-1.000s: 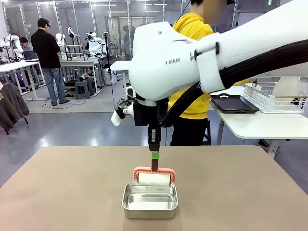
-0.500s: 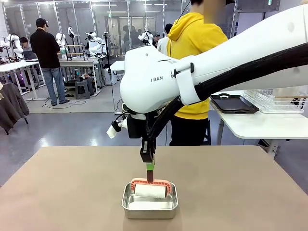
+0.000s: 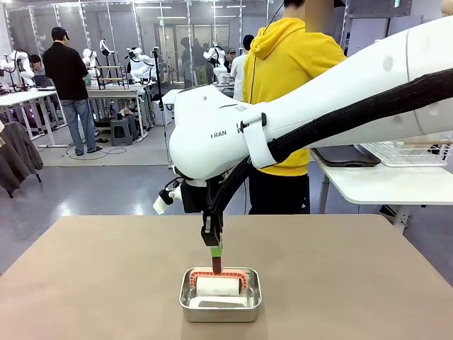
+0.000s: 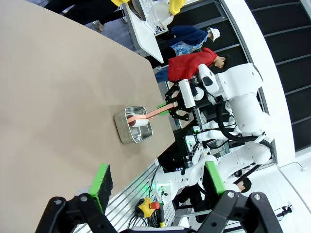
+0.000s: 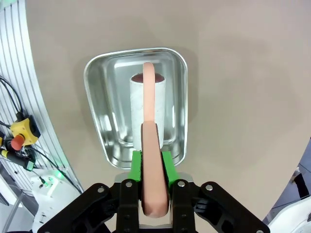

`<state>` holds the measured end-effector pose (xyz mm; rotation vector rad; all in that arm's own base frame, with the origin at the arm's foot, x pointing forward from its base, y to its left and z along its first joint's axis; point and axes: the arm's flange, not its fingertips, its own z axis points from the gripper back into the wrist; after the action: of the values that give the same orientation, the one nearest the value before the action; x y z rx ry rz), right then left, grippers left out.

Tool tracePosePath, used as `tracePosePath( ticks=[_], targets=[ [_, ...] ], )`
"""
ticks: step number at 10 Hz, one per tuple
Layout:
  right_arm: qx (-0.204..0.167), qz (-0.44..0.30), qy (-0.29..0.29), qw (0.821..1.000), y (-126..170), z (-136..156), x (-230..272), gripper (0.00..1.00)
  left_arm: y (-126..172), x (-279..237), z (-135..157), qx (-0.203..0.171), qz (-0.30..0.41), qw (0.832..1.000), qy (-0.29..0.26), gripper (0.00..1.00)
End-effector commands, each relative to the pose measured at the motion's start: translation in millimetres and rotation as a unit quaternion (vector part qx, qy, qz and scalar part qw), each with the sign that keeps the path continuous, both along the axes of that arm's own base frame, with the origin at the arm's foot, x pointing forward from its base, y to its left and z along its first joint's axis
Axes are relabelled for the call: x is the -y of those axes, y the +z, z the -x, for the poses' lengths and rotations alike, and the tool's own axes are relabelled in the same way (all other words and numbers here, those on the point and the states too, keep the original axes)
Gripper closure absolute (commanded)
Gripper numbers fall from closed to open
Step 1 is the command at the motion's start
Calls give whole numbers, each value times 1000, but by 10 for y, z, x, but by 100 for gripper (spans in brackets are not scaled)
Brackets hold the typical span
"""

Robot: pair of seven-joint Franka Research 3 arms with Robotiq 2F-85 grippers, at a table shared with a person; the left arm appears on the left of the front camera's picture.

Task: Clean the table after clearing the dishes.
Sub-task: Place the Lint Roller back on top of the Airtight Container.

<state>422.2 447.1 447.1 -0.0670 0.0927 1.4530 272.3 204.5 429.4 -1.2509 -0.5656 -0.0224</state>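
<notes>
The tan table (image 3: 354,283) carries a small steel pan (image 3: 221,304) near its front middle. A white roller (image 3: 217,285) with a pink handle lies down inside the pan. My right gripper (image 3: 216,249) is shut on that handle from above. In the right wrist view the green pads (image 5: 167,167) clamp the pink handle (image 5: 150,145), and the roller (image 5: 146,104) rests in the pan (image 5: 104,97). My left gripper (image 4: 158,182) stands open and holds nothing, off the table's edge, far from the pan (image 4: 132,133). The dishes are out of view.
A person in a yellow hoodie (image 3: 287,64) stands at the table's far side. A white side table (image 3: 382,184) at the right holds a black tray (image 3: 343,157) and a wire rack (image 3: 410,150). Bare tabletop (image 4: 58,97) lies all around the pan.
My right arm has come down and slightly left, lowering the roller from above the pan's far rim into the pan.
</notes>
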Motion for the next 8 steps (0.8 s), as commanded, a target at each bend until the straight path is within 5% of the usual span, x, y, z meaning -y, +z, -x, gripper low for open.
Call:
tracePosePath(
  ticks=[1,8],
  targets=[
    [17,6,28,999,-53,-70,-60,79,13,-14,24,4,4,1000,1,5],
    [11,-26,63,998,-527,-259,93,79,13,-14,24,4,4,1000,1,5]
  ],
)
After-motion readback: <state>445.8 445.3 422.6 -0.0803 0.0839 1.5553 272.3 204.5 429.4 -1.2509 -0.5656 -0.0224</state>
